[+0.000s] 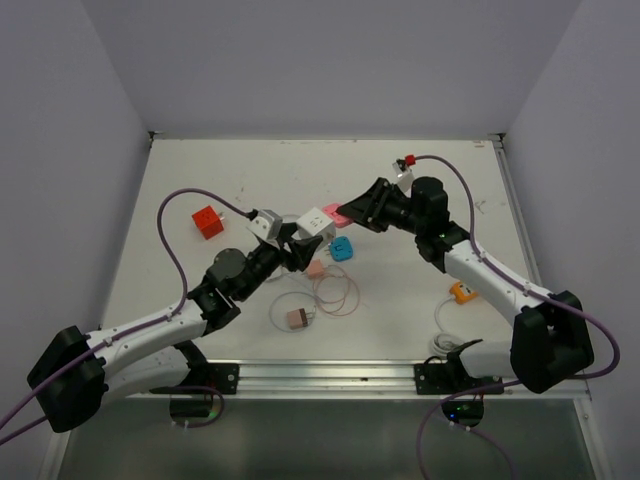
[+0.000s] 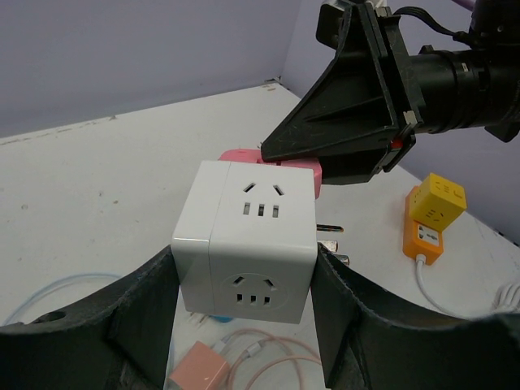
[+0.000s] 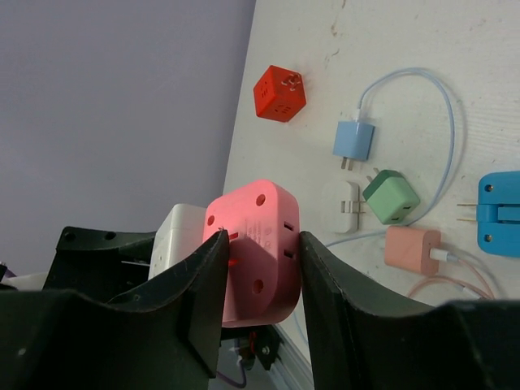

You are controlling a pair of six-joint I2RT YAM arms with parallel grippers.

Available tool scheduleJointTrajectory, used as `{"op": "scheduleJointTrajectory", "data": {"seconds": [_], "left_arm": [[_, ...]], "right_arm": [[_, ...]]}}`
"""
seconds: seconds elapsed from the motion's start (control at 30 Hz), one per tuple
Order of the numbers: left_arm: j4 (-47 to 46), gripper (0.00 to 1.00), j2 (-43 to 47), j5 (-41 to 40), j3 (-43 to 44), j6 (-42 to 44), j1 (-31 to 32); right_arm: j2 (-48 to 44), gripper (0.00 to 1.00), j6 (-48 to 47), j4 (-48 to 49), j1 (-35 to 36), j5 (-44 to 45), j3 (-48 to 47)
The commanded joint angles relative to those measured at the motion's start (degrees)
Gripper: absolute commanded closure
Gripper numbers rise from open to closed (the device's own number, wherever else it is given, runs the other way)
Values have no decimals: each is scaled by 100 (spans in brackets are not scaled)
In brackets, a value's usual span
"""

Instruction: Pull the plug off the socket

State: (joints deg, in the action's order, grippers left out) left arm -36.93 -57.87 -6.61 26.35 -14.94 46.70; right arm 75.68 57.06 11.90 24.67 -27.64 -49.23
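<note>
The left hand [image 2: 248, 296] holds the white socket cube [image 2: 244, 219] up off the surface [image 1: 420, 290] to brace it, and the right hand [image 3: 260, 272] clamps the pink plug [image 3: 253, 219] seated in the cube's far side, ready for a straight pull apart

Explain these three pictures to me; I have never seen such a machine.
These are two robot arms bolted to a table. One picture looks down from above; the other two come from cameras on each wrist. The left pincer grips a white cube socket; the right pincer grips the pink plug that sits against it. Lying about are a red cube, a blue adapter, an orange socket and a pink charger with its cable.
</note>
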Motion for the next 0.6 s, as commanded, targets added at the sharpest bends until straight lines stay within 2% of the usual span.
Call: {"op": "scheduleJointTrajectory", "data": {"seconds": [0.0,0.17,0.3,0.47,0.5,0.57], "left_arm": [[-43,100,-32,-165,169,219,24],[115,100,-67,-139,151,184,24],[125,100,-58,-121,116,149,24],[-104,100,47,-95,81,149,24],[-156,100,100,-69,55,149,24],[-315,100,144,-60,20,140,24]], "right_arm": [[-273,59,-177,-47,38,-155,-350],[-396,68,-423,-285,38,-23,-420],[-431,67,-555,-443,38,4,-482],[-405,48,-573,-452,38,22,-429],[-370,41,-573,-452,38,13,-421],[-308,37,-529,-382,38,-92,-412]]}}
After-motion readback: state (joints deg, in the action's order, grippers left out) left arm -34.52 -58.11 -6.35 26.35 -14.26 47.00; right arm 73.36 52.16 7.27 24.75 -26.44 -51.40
